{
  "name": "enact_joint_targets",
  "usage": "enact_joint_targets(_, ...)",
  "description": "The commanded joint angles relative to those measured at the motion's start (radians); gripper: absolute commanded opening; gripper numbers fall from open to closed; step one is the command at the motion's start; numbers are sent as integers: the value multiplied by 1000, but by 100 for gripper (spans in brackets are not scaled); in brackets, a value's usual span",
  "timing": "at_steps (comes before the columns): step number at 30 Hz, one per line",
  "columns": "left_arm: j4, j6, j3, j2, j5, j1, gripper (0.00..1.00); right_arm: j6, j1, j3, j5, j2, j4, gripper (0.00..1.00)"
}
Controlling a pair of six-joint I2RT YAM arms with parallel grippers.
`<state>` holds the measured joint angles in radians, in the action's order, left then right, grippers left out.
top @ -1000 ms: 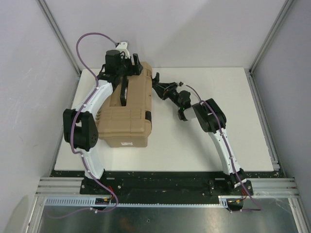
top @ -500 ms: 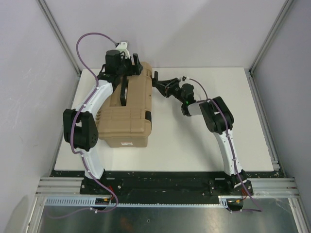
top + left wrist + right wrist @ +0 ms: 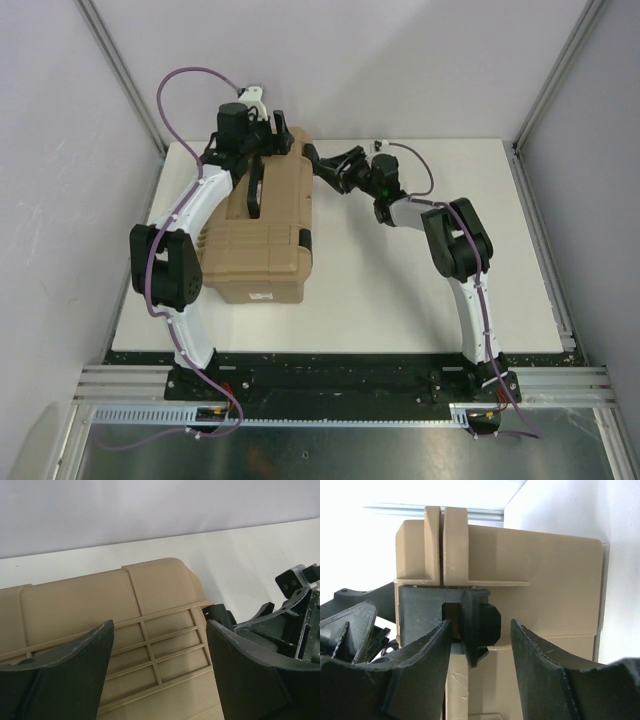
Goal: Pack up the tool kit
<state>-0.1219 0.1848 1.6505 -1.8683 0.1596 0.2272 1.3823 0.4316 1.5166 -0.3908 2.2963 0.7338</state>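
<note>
The tan toolbox (image 3: 262, 240) lies closed on the left of the table, its black handle (image 3: 255, 186) on top. My left gripper (image 3: 268, 140) is open over the box's far end; its wrist view shows the ribbed tan lid (image 3: 100, 610) between the spread fingers, around the point (image 3: 159, 630). My right gripper (image 3: 315, 160) is open at the box's far right side. In the right wrist view the black latch (image 3: 482, 617) sits between the open fingers, around the point (image 3: 481, 625), with the left finger touching it. The hammer, screwdrivers and knife are out of view.
A second black latch (image 3: 305, 241) sits on the box's right side nearer to me. White table surface (image 3: 420, 290) spreads right of the box. Grey walls and metal frame posts (image 3: 545, 90) enclose the table. My right gripper also shows in the left wrist view (image 3: 285, 630).
My right gripper has turned and opened wider at the box's far right latch. The left arm and the toolbox have not moved.
</note>
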Motion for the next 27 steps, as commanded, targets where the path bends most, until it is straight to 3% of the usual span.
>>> enact_joint_targets(1,-136,17,-34,-6,-14,7,80,-118,34,87,-38,-81,-75,55)
enact_joint_targets(9,-137,11,-36,-7,-18,9,80,-152,43,136,-43,-68,-176,56)
enact_joint_targets(18,-136,4,-35,-7,-24,12,80,-169,43,54,-4,-80,-257,62)
enact_joint_targets(27,-136,1,-34,-8,-26,12,80,-164,36,15,2,-73,-276,61)
